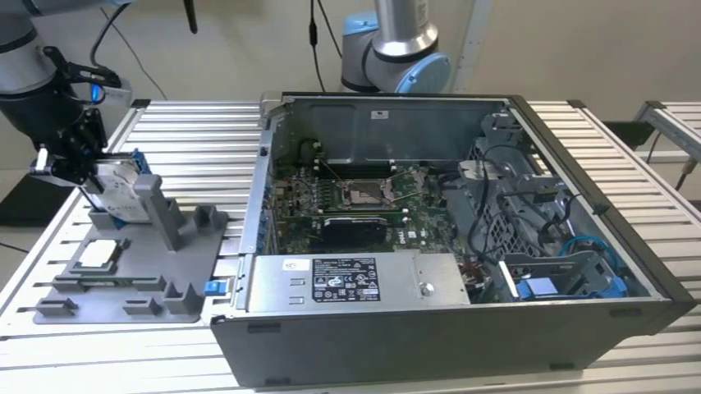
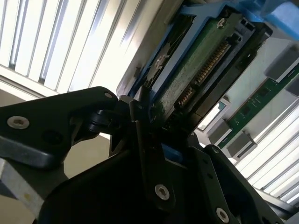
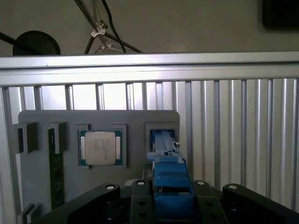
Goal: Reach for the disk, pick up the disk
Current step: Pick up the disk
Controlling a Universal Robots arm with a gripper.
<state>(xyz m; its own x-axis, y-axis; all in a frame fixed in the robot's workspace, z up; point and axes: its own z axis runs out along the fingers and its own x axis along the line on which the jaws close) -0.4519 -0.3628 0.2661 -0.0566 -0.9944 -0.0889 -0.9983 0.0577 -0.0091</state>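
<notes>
Over at the exterior view's left, the gripper (image 1: 75, 168) hangs above the gray fixture (image 1: 164, 263). Its fingers (image 3: 139, 198) are clamped tight on the disk (image 3: 168, 179). The disk stands on edge at its slot, near the processor chip (image 3: 99, 148), with its connector edge in the second wrist view.

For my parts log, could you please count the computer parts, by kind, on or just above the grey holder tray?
Blue-framed silver hard drive disk, gripped by the hand: 1
Square silver processor chip: 1
Green memory module: 1
Total: 3
</notes>
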